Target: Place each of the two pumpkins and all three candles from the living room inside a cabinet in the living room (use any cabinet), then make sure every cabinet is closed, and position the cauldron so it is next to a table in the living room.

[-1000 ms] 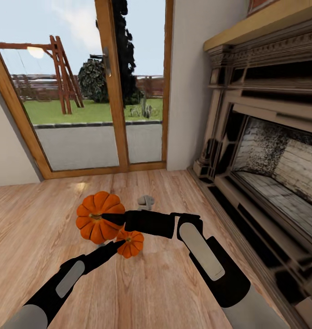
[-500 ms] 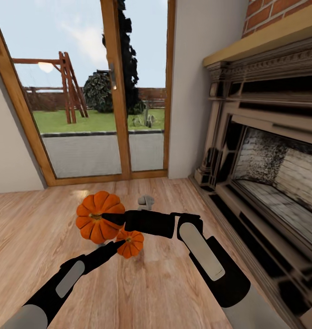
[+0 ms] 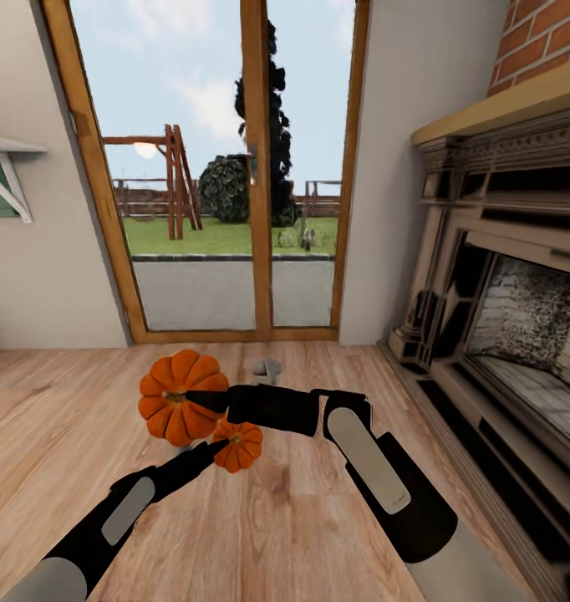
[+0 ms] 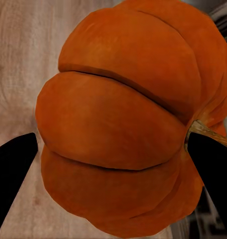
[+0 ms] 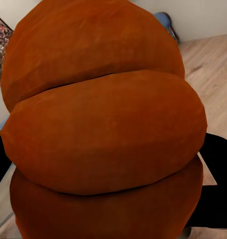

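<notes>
Both arms carry pumpkins above the wooden floor. The larger orange pumpkin hangs in my right gripper, which is shut on it; one dark finger lies across its face. Just below it, the smaller pumpkin is held by my left gripper, also shut. In the left wrist view that pumpkin sits between two black fingertips, its stem beside the other finger. The right wrist view has its pumpkin close up, with dark fingers at the sides. Candles, cabinet, table and cauldron are out of view.
A wood-framed glass patio door stands ahead, with a garden behind it. A large fireplace with a brick chimney runs along the right. A small grey object shows just above my right gripper in the head view. A wall shelf shows at far left.
The camera has turned left: door and fireplace have slid to the right in the picture and the wall shelf has come into sight. Arms and pumpkins keep the same pose.
</notes>
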You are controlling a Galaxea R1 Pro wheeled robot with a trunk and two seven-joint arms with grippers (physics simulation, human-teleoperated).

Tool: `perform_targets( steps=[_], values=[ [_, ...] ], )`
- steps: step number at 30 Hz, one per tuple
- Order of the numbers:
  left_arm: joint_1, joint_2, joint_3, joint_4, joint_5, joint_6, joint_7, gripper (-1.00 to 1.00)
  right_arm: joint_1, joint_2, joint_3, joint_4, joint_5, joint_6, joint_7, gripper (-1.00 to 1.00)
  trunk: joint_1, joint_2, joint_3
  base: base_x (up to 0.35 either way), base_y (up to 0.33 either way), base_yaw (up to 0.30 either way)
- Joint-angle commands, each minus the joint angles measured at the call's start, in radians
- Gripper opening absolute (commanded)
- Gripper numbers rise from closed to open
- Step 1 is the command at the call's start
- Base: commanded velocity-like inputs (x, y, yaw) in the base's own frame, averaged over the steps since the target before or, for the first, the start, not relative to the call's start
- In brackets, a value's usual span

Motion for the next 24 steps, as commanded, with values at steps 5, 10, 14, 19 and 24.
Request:
perform_targets(
  steps=[5, 10, 14, 19, 24],
  values=[
    [-0.001, 0.001, -0.003, 0.000, 0.010, 0.003, 0.001, -1.00, -0.001, 0.000, -0.001, 0.000, 0.002, 0.004, 0.003, -1.00, -0.002, 0.001, 0.018, 0.000, 0.000, 0.287],
    [-0.001, 0.001, -0.003, 0.000, 0.010, 0.003, 0.001, -1.00, 0.000, 0.000, -0.001, 0.000, 0.002, 0.004, 0.003, -1.00, -0.005, 0.002, 0.038, 0.000, 0.000, 0.287],
    [-0.001, 0.001, -0.003, 0.000, 0.010, 0.003, 0.001, -1.00, 0.000, 0.000, -0.001, 0.001, 0.002, 0.004, 0.003, -1.00, -0.007, 0.003, 0.053, 0.000, 0.000, 0.287],
    [-0.001, 0.001, -0.003, 0.000, 0.010, 0.003, 0.001, -1.00, 0.000, 0.000, -0.001, 0.001, 0.002, 0.004, 0.003, -1.00, -0.009, 0.004, 0.073, 0.000, 0.000, 0.287],
    [-0.001, 0.001, -0.003, 0.000, 0.010, 0.003, 0.001, -1.00, -0.001, 0.000, -0.001, 0.001, 0.003, 0.004, 0.003, -1.00, -0.011, 0.005, 0.091, 0.000, 0.000, 0.206]
  ],
)
